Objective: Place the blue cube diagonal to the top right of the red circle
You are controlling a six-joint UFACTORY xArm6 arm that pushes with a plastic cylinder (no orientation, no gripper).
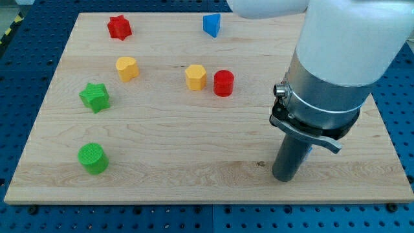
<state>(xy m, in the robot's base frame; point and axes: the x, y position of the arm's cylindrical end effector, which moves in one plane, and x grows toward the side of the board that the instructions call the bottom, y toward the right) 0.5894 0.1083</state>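
The red circle (224, 83) is a short red cylinder standing near the board's middle, right beside a yellow hexagon (195, 76). My tip (285, 179) rests on the board at the lower right, far below and to the right of the red circle. A small sliver of blue (310, 151) shows just right of the rod and is mostly hidden by it; its shape cannot be made out. A blue block (211, 24) with slanted sides sits near the top edge, above the red circle.
A red star (119, 27) sits at the top left. A yellow block (127, 68), a green star (95, 97) and a green cylinder (92, 158) stand on the left side. The arm's large white body (343, 45) hides the board's right part.
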